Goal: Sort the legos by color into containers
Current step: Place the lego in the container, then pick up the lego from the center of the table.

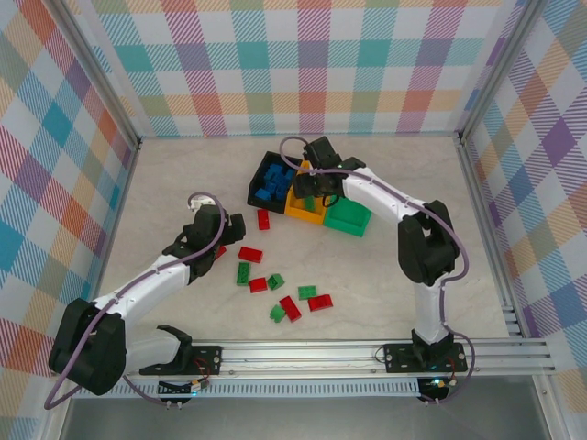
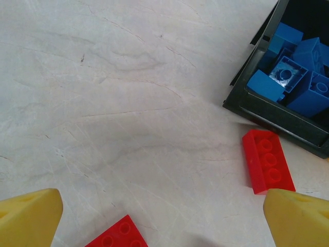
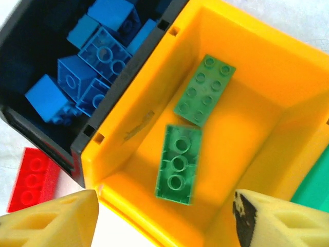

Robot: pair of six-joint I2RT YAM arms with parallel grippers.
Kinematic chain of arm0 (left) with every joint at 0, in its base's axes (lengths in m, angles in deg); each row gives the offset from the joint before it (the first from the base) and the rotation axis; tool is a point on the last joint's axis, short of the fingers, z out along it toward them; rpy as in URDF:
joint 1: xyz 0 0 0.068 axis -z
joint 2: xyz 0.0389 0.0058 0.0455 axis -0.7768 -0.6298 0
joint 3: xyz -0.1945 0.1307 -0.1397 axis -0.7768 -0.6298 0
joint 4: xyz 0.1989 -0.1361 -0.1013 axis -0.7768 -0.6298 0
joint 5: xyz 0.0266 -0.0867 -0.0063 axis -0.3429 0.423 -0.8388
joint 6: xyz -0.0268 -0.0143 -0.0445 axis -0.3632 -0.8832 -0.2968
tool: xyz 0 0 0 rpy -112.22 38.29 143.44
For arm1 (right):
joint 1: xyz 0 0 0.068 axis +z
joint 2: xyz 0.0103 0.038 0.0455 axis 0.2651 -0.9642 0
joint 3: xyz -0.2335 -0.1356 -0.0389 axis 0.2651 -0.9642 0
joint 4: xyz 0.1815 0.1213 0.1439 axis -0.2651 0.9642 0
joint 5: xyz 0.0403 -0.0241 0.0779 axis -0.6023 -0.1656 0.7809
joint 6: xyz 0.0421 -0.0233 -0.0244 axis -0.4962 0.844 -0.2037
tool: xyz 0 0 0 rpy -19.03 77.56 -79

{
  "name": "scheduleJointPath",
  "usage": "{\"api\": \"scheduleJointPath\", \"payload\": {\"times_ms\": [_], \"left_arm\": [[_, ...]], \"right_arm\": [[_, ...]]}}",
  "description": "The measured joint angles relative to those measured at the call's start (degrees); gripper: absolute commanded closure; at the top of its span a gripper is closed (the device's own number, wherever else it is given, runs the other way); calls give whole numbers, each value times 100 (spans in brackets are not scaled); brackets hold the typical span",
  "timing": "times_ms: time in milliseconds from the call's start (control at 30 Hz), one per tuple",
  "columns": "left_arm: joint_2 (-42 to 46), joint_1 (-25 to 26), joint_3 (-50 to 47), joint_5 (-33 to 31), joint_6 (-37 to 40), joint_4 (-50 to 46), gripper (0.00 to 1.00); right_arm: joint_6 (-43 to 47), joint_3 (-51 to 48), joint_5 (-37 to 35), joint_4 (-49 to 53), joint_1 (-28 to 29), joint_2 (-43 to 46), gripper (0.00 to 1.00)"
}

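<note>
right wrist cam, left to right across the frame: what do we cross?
Red lego → black bin holding blue legos → orange bin holding two green legos → green bin corner.

Bare worktop [image 1: 174, 183] is left open to the left of the black bin [image 1: 258, 191] and to the right of the green bin [image 1: 348, 220]. The middle front is littered with loose bricks [image 1: 250, 254]. The space above the orange bin [image 1: 301, 213] is occupied by the right tool [image 3: 164, 203], held spread. The bin's floor is partly taken by two green bricks [image 3: 178, 163].
</note>
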Motion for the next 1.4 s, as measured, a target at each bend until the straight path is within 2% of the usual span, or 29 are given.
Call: {"api": "scheduleJointPath", "payload": {"times_ms": [133,200,333,467,667,833,1067,1400], "left_arm": [[2,-55,0,9,-66,0,0],[-13,-236,0,118,-184,-2,0],[-166,-686,0,337,-431,-11,0],[-203,-883,-7,507,-614,-61,0],[-197,-1117,-79,750,-841,-59,0],[-181,-1198,-160,846,-949,-59,0],[-170,-1213,-166,953,-1058,-59,0],[-144,-1226,-173,953,-1097,-57,0]], "right_arm": [[37,-203,7,0,122,33,28],[61,-398,46,0,310,105,28],[37,-1032,286,-76,953,501,28],[-181,-1427,579,-227,1609,778,28],[-629,-1504,750,-382,2430,741,28],[-909,-988,756,-389,2881,111,29],[-1239,-643,664,-391,3169,-645,29],[-1484,-411,258,-385,3185,-964,29]]}}
